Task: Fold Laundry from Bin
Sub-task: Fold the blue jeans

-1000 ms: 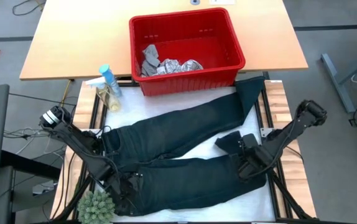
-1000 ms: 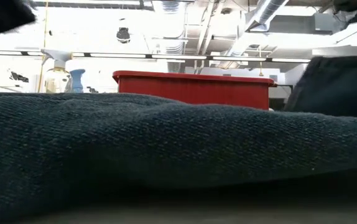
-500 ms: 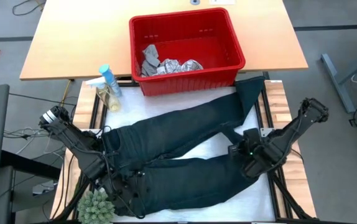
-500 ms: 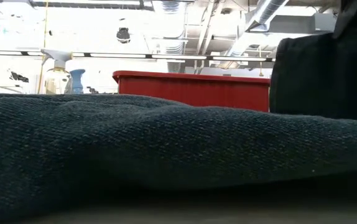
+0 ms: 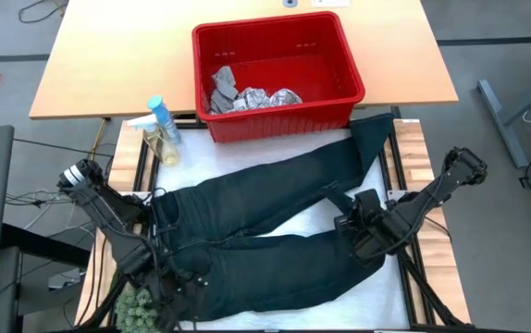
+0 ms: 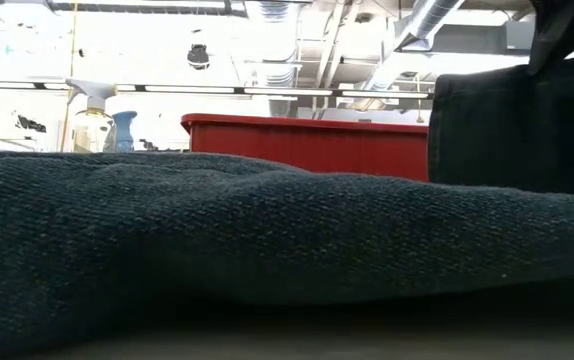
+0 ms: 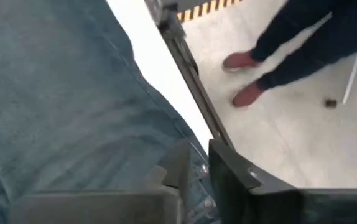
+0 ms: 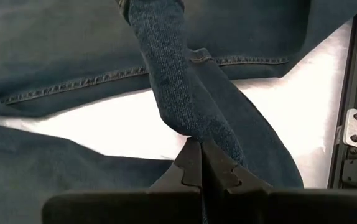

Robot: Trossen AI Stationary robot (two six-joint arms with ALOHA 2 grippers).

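From above, my left gripper (image 5: 168, 298) is lost against the dark trousers (image 5: 265, 208) at about seven o'clock, so I cannot see its tips there. A small green plant (image 5: 136, 305) beside it is cut off by the bottom edge. In the low view the trousers fill the front and hide most of the red bin (image 6: 307, 145). My left wrist view shows a person's legs (image 7: 290, 50), cut off above.

The dark navy-black denim trousers (image 5: 265, 231) are showing lighter seam stitching. The large red rectangular plastic bin (image 5: 277, 76) is holding a plain grey cloth (image 5: 221, 85) and a white, grey-printed cloth (image 5: 267, 97). The spray bottle (image 5: 162, 118) is showing yellowish liquid.
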